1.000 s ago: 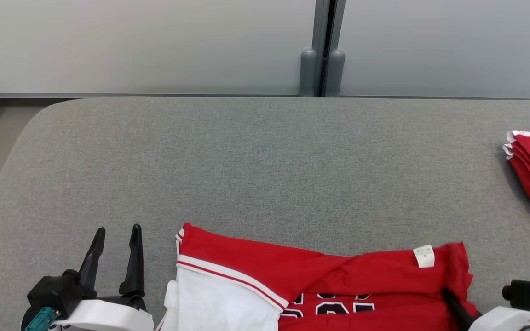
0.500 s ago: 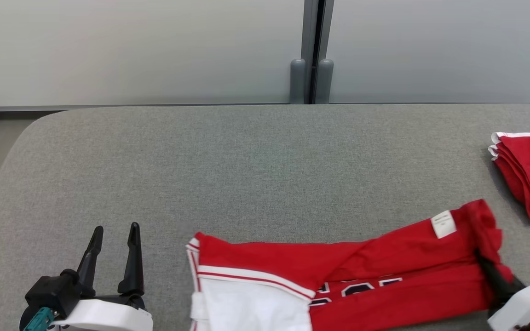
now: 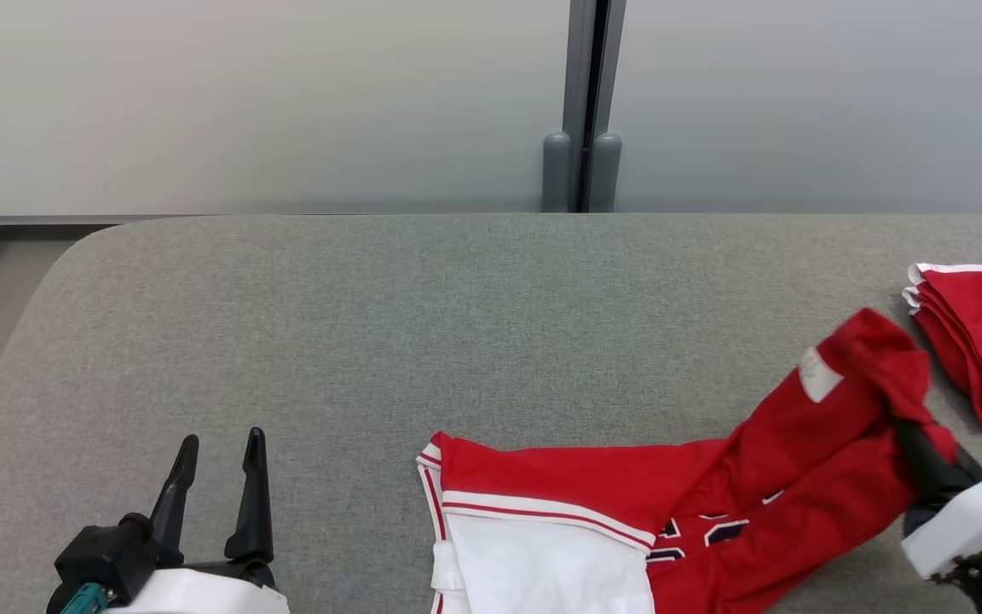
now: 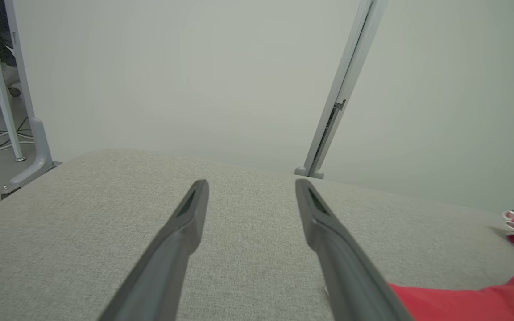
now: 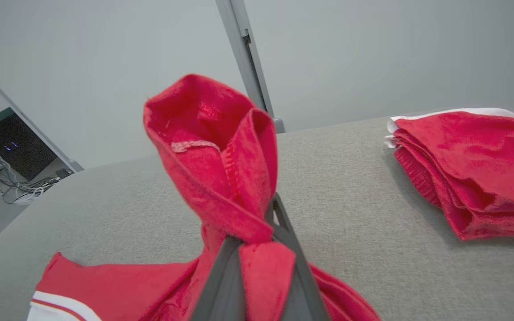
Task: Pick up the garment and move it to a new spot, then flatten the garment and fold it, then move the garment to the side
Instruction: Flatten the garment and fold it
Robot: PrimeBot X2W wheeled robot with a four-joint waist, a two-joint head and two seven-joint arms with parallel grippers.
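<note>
One grey cloth-covered table carries two red fabric items. One is a red-and-white jersey garment with dark numerals, bunched at the right gripper and bearing one white label. The other is a folded stack of red cloth with white trim, just beyond that gripper to its right; its layers cannot be counted. There are two grippers, each with two long dark fingers; the left gripper sits well to the jersey's left. Far beyond both stand two grey rounded post feet between two pale wall panels.
</note>
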